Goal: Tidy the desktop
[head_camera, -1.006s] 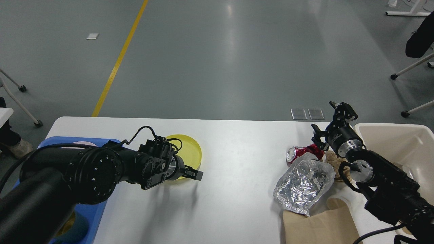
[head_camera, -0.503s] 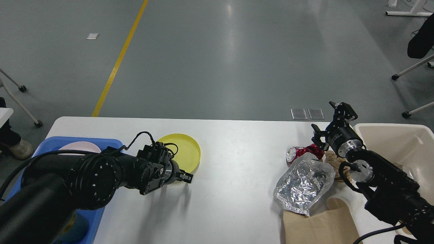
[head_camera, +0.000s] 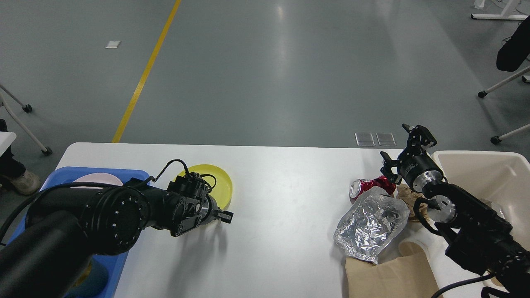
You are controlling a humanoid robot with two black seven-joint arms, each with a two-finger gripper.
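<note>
The white desktop (head_camera: pixel 285 165) fills the lower half of the head view. My left gripper (head_camera: pixel 225 215) is shut on the near rim of a yellow plate (head_camera: pixel 213 184), which is tilted with its far side raised. At the right lie a crushed red can (head_camera: pixel 366 185), a crumpled silver foil bag (head_camera: pixel 370 221), crumpled brown paper (head_camera: pixel 408 198) and a flat brown paper bag (head_camera: pixel 389 275). My right gripper (head_camera: pixel 402 145) stands open above the table's far right edge, just beyond the can, holding nothing.
A blue tray (head_camera: pixel 58 176) with a pink plate (head_camera: pixel 97 180) in it sits at the left, mostly behind my left arm. A beige bin (head_camera: pixel 488 163) stands at the far right beside my right arm. A paper cup (head_camera: pixel 412 248) lies by the brown bag.
My left gripper has drawn back to the left, taking the yellow plate with it; the plate has shifted left and tilted up. The right arm has not moved.
</note>
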